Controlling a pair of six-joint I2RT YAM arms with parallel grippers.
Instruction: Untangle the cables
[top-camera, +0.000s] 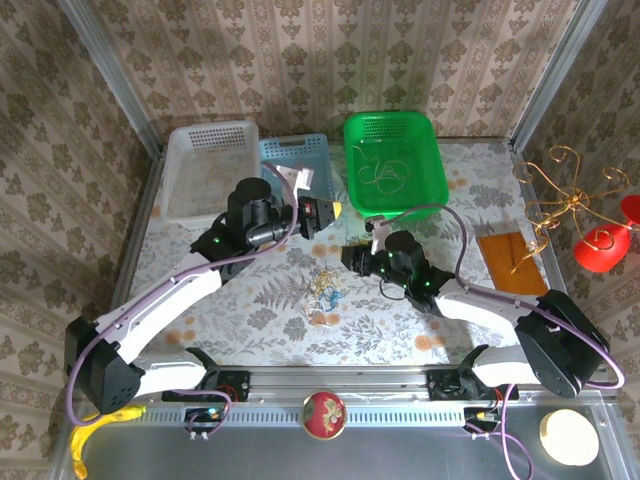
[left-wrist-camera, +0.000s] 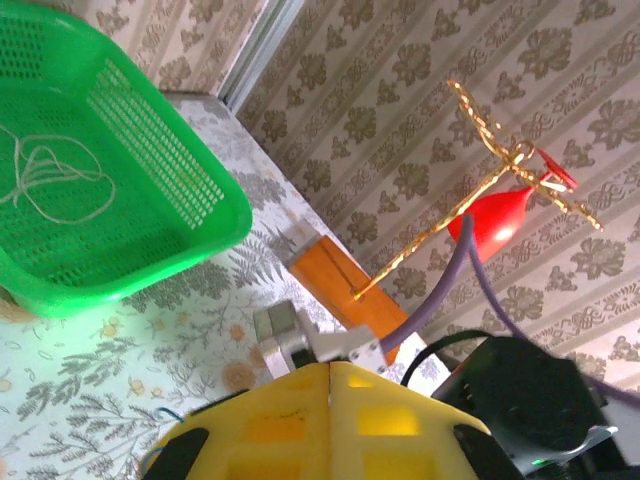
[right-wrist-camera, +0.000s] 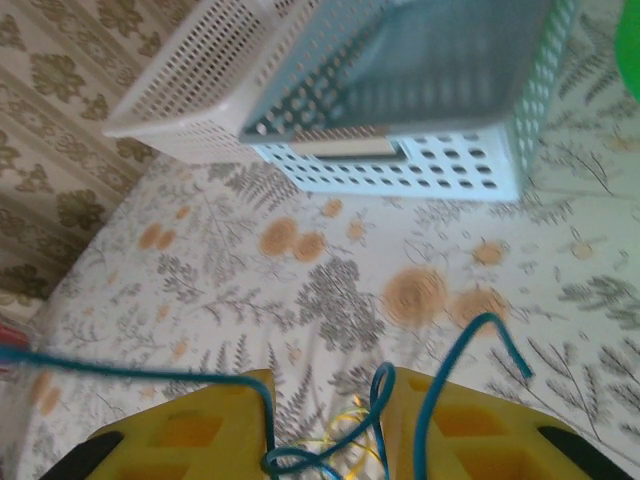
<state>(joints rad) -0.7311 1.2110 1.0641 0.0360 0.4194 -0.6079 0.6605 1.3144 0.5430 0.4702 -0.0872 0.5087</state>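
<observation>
On the flowered worktop (top-camera: 250, 320), the cables (top-camera: 322, 290) lie bunched between our two arms, nearer the right one. Our right gripper (right-wrist-camera: 330, 390) hangs well above the worktop, off to the back right of the tangle, jaws apart. A blue cable (right-wrist-camera: 483, 320) loops through the gap and trails off to either side, across the jaws. Our left gripper (left-wrist-camera: 330, 370), jaws pressed together on the blue cable, sits farther off toward the green basket (left-wrist-camera: 225, 215), where a pale cable (left-wrist-camera: 62, 182) lies coiled.
</observation>
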